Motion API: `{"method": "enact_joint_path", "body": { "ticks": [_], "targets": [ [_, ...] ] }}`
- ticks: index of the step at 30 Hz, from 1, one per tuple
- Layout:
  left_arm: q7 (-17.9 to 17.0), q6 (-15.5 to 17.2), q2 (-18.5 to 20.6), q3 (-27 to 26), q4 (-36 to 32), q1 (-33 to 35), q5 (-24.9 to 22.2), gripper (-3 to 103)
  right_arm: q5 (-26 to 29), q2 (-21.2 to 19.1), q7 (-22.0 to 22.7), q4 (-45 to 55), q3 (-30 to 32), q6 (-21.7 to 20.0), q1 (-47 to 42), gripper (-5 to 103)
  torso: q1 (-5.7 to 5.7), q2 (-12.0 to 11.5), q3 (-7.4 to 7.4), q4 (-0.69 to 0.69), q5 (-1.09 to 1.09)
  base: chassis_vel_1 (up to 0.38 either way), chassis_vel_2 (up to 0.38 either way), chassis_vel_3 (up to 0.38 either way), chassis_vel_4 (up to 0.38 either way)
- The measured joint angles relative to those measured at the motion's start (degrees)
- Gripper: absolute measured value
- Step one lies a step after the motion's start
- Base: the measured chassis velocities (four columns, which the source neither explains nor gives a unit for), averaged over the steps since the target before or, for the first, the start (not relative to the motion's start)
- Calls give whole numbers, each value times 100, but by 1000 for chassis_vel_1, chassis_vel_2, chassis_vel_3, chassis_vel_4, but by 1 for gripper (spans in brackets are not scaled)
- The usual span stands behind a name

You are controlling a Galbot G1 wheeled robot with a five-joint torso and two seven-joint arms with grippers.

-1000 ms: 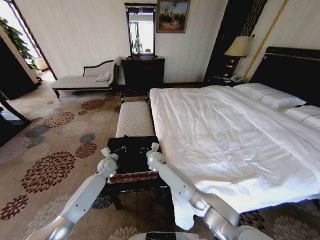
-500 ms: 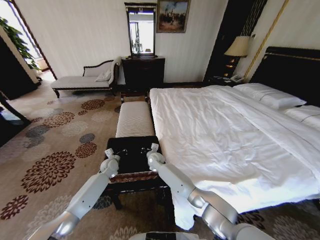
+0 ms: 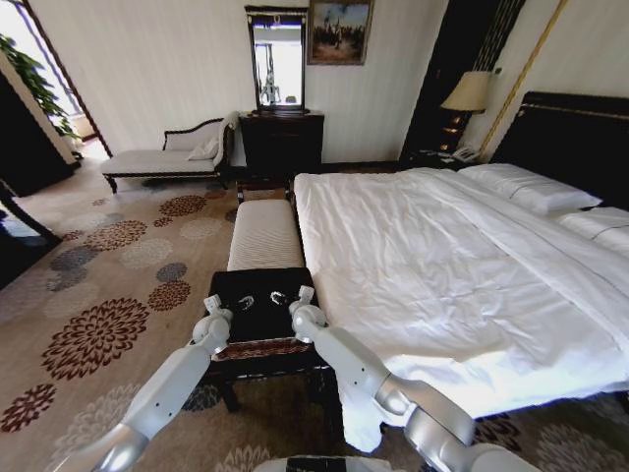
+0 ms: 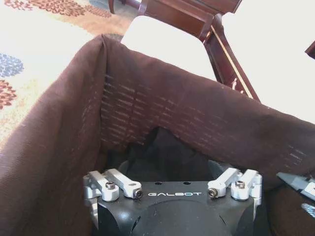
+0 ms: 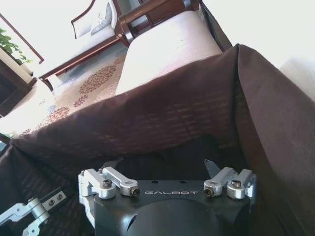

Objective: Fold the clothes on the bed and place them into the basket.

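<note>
The basket (image 3: 261, 347) stands on the near end of a striped bench at the foot of the bed (image 3: 442, 265). Both arms reach into it side by side. My left gripper (image 3: 243, 301) (image 4: 167, 167) is open, its fingers spread over a dark bundle of cloth, the clothes (image 4: 165, 147) (image 5: 197, 147), lying on the basket's bottom. My right gripper (image 3: 278, 297) (image 5: 165, 164) is open too, just above the same black fabric. No lettering shows on the cloth. The bed's white duvet lies rumpled with nothing on it.
The cream striped bench (image 3: 263, 234) runs on beyond the basket, along the bed's foot. The basket's brown-black lining (image 4: 162, 108) rises around both grippers. A chaise longue (image 3: 162, 157) and a dark dresser (image 3: 282, 143) stand by the far wall. Patterned carpet (image 3: 108, 285) lies open to my left.
Both wrists have shifted slightly toward the basket's near rim. The grippers stay inside the basket and the cloth stays at its bottom.
</note>
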Motion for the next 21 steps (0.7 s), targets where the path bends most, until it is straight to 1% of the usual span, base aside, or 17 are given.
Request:
{"method": "enact_joint_path", "body": {
  "ticks": [1,2,4,7,10,12,14,15,16,18,19,20,21],
  "targets": [
    [0,0,0,0,0,0,0,92,0,0,0,0,0,0,0,90,0,0,0,0,0,0,0,0,0],
    [-2,-3,32,-10,-66,35,17,97,14,-32,25,85,-5,-9,-6,94,0,0,0,0,0,0,0,0,0],
    [-6,-17,119,-49,-264,134,83,100,117,-132,108,375,6,-40,-41,99,0,0,0,0,0,0,0,0,0],
    [8,-41,228,-95,-436,250,158,100,203,-231,185,651,36,-69,-83,100,0,0,0,-1,0,0,0,0,0],
    [68,-77,527,-266,-914,597,307,100,417,-469,416,1231,76,-206,-189,100,-1,0,0,1,0,0,0,0,0],
    [78,-103,569,-306,-973,652,364,100,428,-492,442,1288,91,-226,-207,100,-1,0,0,1,0,0,0,0,0],
    [114,-310,726,-550,-1373,967,722,100,346,-652,484,1662,251,-310,-376,100,-1,0,0,1,0,0,0,0,0],
    [136,-424,759,-664,-1523,1101,920,100,123,-714,403,1804,335,-314,-473,100,-1,0,0,0,0,0,0,0,0],
    [136,-424,759,-664,-1523,1101,920,100,123,-714,403,1804,335,-314,-473,100,-1,0,0,0,0,0,0,0,0],
    [245,-643,795,-863,-1803,1369,1281,100,-348,-835,210,2019,461,-252,-633,100,-1,0,0,-1,1,0,0,0,0],
    [344,-827,795,-1038,-1959,1587,1659,100,-654,-931,70,2211,608,-178,-791,100,-1,0,0,0,0,0,0,0,0],
    [394,-955,783,-1129,-2022,1704,1924,100,-771,-974,7,2322,707,-135,-899,100,-1,1,0,0,1,0,0,0,0],
    [446,-1150,745,-1234,-2082,1837,2284,100,-938,-1028,-80,2452,864,-77,-1064,100,-1,0,0,2,2,0,0,0,0]
  ]
}}
